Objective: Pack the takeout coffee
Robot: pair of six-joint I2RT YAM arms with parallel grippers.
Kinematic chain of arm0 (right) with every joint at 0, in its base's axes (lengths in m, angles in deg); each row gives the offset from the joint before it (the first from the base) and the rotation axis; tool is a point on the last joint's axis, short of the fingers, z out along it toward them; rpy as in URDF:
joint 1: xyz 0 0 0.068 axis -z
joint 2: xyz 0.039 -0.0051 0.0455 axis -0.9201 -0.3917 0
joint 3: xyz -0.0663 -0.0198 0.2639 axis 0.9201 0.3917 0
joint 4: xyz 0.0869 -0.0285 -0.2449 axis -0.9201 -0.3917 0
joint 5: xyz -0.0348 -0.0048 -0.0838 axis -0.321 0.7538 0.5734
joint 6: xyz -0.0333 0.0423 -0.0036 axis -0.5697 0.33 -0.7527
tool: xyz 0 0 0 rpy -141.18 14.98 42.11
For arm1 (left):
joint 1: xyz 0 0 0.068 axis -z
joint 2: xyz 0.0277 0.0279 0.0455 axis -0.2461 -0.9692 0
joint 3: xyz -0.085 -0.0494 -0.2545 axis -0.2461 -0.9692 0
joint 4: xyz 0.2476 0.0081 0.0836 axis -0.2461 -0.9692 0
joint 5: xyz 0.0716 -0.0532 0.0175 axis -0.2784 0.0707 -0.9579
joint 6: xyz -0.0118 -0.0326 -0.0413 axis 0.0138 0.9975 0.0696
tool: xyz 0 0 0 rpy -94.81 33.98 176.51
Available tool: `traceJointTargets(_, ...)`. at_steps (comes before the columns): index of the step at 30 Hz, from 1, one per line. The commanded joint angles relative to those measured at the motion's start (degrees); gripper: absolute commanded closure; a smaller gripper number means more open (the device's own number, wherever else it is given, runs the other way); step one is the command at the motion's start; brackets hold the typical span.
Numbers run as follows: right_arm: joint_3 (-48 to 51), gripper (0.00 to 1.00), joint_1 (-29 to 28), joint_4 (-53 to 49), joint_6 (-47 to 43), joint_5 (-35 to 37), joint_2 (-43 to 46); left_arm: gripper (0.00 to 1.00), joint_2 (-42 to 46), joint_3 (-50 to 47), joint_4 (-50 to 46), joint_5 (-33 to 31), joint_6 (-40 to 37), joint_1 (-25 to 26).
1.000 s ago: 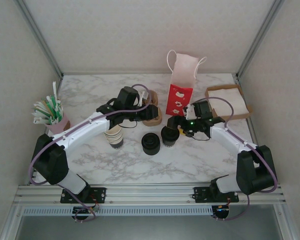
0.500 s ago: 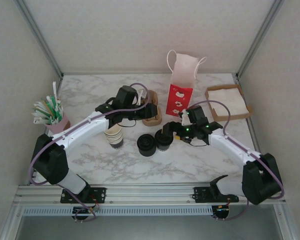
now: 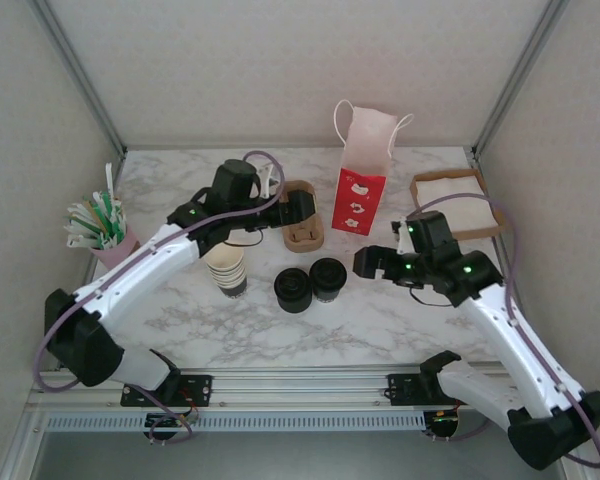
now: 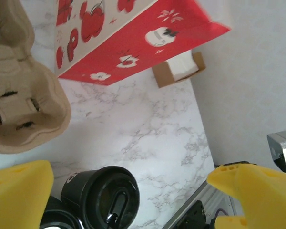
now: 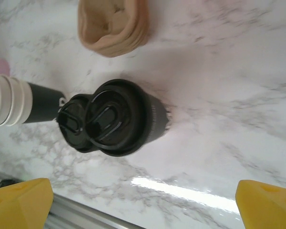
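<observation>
The takeout coffee (image 3: 327, 278) is a dark paper cup with a black lid, standing upright mid-table and touching the stack of bare black lids (image 3: 293, 290) on its left. In the right wrist view the coffee (image 5: 121, 117) is nearer than the lid stack (image 5: 74, 121). My right gripper (image 3: 368, 263) is open just right of the cup with nothing between its fingers (image 5: 19, 202). My left gripper (image 3: 298, 208) hangs open above the cardboard cup carrier (image 3: 306, 236). From there I see the coffee (image 4: 102, 198) below, near the left finger (image 4: 19, 193).
A red-and-white paper bag (image 3: 360, 200) stands open behind the coffee. A stack of cream-rimmed cups (image 3: 228, 268) sits left of the lids. A pink cup of straws (image 3: 105, 235) is at far left, and a cardboard napkin tray (image 3: 455, 205) at back right.
The right gripper carried the coffee left until it stood against the lid stack, let go and drew back to the right. The left arm shifted a little back and left over the carrier.
</observation>
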Motion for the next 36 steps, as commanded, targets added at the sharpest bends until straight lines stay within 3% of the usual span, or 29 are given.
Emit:
traceJointTargets(1,-3.53,0.01,0.02,-11.38,1.37,8.69,4.02,0.00,2.76,-0.19,-1.42,-0.11,-0.50,-0.45)
traceJointTargets(5,-3.37,0.01,0.04,-11.65,2.92,9.16,10.59,0.01,0.32,2.38,-1.90,1.52,-1.12,-0.67)
traceJointTargets(8,-2.71,0.01,-0.02,-10.89,2.90,8.49,13.28,0.07,-3.50,6.72,-2.71,1.91,-1.56,-1.01)
traceJointTargets(21,-4.31,0.01,-0.02,-6.91,-1.00,19.49,6.91,0.53,-26.21,30.69,-8.12,6.15,-3.17,-6.00)
traceJointTargets(29,-10.47,0.01,0.97,-6.45,-1.59,22.94,-3.01,0.65,-41.25,47.56,-12.87,10.30,-3.72,-6.82)
traceJointTargets(36,-12.74,0.01,3.26,-5.99,-1.13,21.92,-7.69,0.67,-42.14,43.86,-9.52,12.32,-2.79,-5.39)
